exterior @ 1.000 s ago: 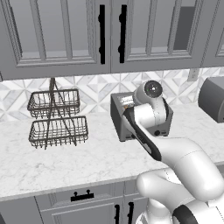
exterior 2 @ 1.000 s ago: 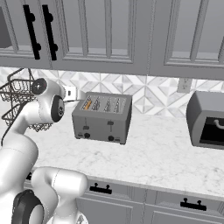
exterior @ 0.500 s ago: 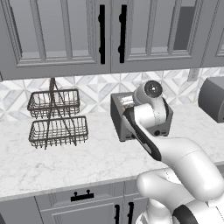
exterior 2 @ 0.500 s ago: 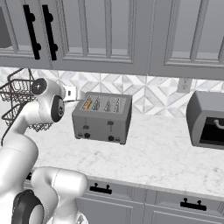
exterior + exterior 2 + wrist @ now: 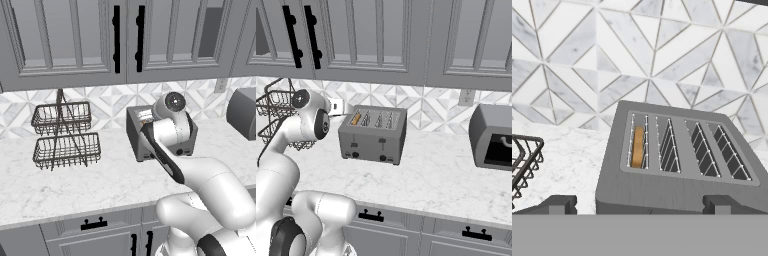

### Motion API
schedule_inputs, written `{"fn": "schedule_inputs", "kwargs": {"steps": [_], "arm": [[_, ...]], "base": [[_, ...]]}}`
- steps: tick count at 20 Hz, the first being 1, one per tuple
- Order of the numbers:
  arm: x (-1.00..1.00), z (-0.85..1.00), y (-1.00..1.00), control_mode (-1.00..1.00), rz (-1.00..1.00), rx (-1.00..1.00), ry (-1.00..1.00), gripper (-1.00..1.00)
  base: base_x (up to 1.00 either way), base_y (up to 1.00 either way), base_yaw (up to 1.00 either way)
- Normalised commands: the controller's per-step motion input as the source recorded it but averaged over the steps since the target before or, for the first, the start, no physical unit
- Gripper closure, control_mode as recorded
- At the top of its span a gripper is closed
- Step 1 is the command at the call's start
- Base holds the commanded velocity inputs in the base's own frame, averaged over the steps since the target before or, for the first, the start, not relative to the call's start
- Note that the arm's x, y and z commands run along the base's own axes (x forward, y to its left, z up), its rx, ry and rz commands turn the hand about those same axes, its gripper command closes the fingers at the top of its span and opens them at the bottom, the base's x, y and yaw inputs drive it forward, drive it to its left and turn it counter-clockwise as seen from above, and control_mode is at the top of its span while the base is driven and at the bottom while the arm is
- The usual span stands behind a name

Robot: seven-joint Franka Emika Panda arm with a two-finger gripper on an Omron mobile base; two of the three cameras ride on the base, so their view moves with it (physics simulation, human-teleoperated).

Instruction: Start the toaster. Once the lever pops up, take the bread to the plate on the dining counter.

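The boxy grey toaster [image 5: 373,135] stands on the marble worktop against the tiled wall; in the left base view the toaster [image 5: 136,134] is partly behind my arm. The bread [image 5: 638,146] sits down in the leftmost slot, with only its golden top edge showing; it is the bread [image 5: 356,119] at the left end in the right base view. My gripper [image 5: 639,205] is open, hovering just in front of and above the toaster, with nothing between its fingertips [image 5: 559,204]. The plate and the dining counter are out of view.
A two-tier wire basket [image 5: 65,135] stands left of the toaster, close to my hand [image 5: 522,160]. A rounded dark grey appliance [image 5: 493,137] sits at the right. Grey wall cabinets [image 5: 381,40] hang overhead. Bare worktop [image 5: 441,175] lies between the toaster and that appliance.
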Motion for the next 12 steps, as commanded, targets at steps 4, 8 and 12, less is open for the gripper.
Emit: {"fn": "schedule_inputs", "kwargs": {"steps": [4,8,12], "arm": [[0.00,0.00,0.00,-1.00,0.00,0.00,0.00,-1.00],[0.00,0.00,0.00,-1.00,0.00,0.00,0.00,-1.00],[0.00,0.00,0.00,-1.00,0.00,0.00,0.00,-1.00]], "base": [[0.00,0.00,0.00],[0.00,0.00,0.00],[0.00,0.00,0.00]]}}
